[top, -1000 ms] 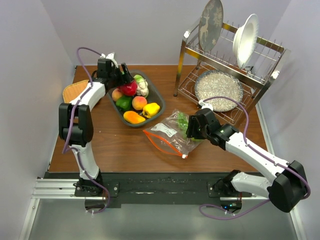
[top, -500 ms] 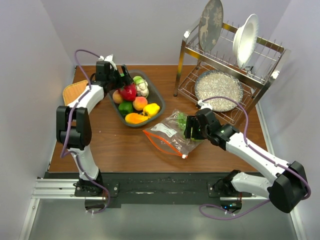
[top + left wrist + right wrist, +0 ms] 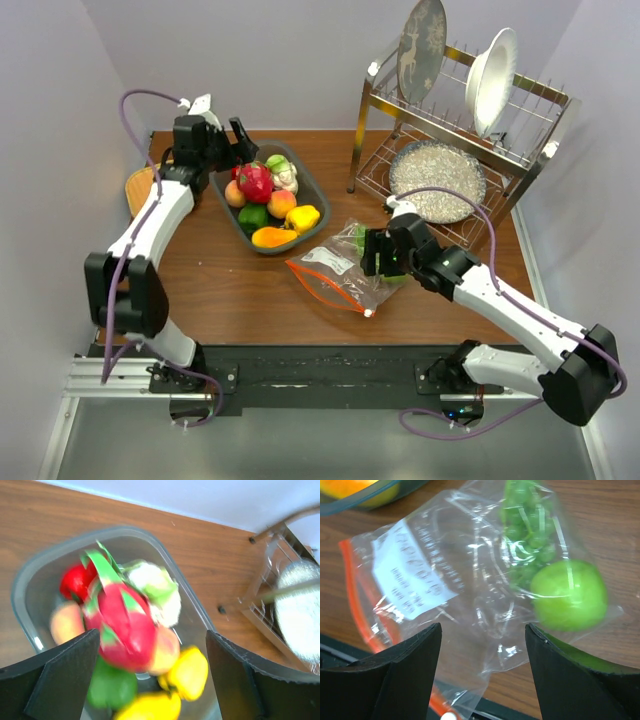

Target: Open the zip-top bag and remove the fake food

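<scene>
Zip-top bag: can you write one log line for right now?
left fingers: open, over gray bin | right fingers: open, over zip-top bag | green apple: inside bag

Pale, plain walls (image 3: 270,60) closed the space in on the left, far and right sides, under soft, even light. Between them lay a brown wooden table (image 3: 230,290). At its far right stood a wire dish rack (image 3: 357,140), with a grey plate (image 3: 421,47) and a white dish (image 3: 491,80) on edge in the top and a speckled round pan (image 3: 436,180) lower down. A black rail (image 3: 320,362) ran along the near edge, with grey floor (image 3: 300,450) nearer still.
</scene>
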### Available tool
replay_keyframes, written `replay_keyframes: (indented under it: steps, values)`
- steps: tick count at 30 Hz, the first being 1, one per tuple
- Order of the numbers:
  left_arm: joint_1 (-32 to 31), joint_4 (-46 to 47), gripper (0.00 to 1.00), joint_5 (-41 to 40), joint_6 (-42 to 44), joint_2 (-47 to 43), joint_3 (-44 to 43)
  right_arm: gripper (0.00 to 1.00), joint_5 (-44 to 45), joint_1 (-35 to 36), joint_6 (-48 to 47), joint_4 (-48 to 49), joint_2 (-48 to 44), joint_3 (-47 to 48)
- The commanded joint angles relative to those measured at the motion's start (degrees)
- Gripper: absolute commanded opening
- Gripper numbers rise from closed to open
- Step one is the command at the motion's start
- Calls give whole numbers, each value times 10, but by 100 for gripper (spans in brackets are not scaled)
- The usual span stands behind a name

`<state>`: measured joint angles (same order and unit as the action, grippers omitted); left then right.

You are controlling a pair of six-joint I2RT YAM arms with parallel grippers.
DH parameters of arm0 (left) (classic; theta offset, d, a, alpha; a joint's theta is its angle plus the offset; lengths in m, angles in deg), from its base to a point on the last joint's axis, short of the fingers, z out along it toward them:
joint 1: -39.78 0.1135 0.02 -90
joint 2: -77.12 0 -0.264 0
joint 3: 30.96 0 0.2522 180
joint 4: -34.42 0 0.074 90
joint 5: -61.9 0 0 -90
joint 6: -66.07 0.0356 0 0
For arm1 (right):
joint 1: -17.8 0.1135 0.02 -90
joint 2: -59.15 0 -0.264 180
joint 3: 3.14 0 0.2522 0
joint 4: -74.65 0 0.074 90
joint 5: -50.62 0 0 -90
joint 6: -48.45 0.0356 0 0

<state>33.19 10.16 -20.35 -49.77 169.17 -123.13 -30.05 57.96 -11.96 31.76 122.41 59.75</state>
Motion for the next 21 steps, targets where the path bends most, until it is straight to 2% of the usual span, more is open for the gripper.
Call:
replay_keyframes:
  steps: [1,5,9,11,14,21]
  values:
    - [-69,-29,89,-63,-18,-122,91,72,37,58,-26,-6,1,44]
    - [-122,-17,79,-70,-55,-231,214,72,52,98,-41,-3,16,59]
    - [-220,-39,71,-114,-96,-310,307,72,84,151,-67,-6,51,81]
    - [-274,-51,66,-134,-111,-340,341,72,106,184,-75,-16,69,98]
    - [-317,-52,58,-148,-149,-385,387,72,135,219,-81,-29,97,115]
    - [-390,-41,40,-161,-213,-433,443,70,185,265,-80,-65,152,152]
